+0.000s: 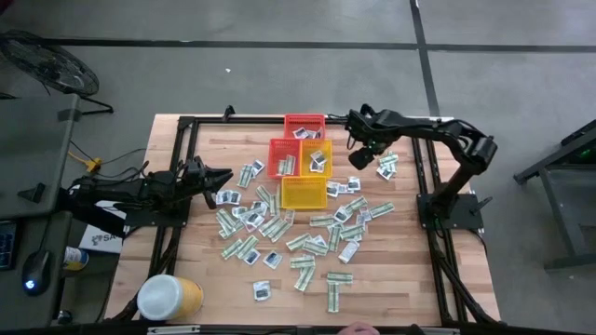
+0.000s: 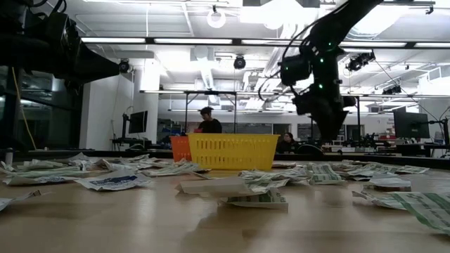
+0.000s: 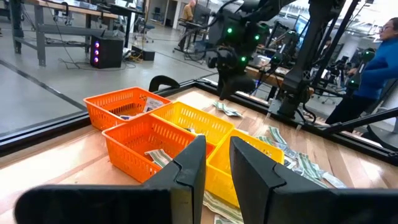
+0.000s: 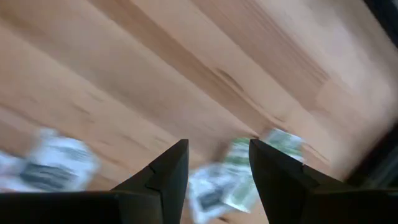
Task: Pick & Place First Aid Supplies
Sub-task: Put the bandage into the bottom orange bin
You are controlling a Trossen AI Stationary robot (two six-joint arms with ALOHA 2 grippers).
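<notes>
Packets (image 1: pixel 279 237) lie strewn over the wooden table (image 1: pixel 410 279), thickest on the near side of the yellow basket (image 1: pixel 304 193). A yellow tub (image 1: pixel 169 297) lies at the near left corner. The left gripper (image 1: pixel 226 177) hangs left of the baskets, fingers narrowly apart, empty. Farther back, the right gripper (image 1: pixel 359 156) hovers above table and packets beside the baskets, jaws apart with nothing between them.
</notes>
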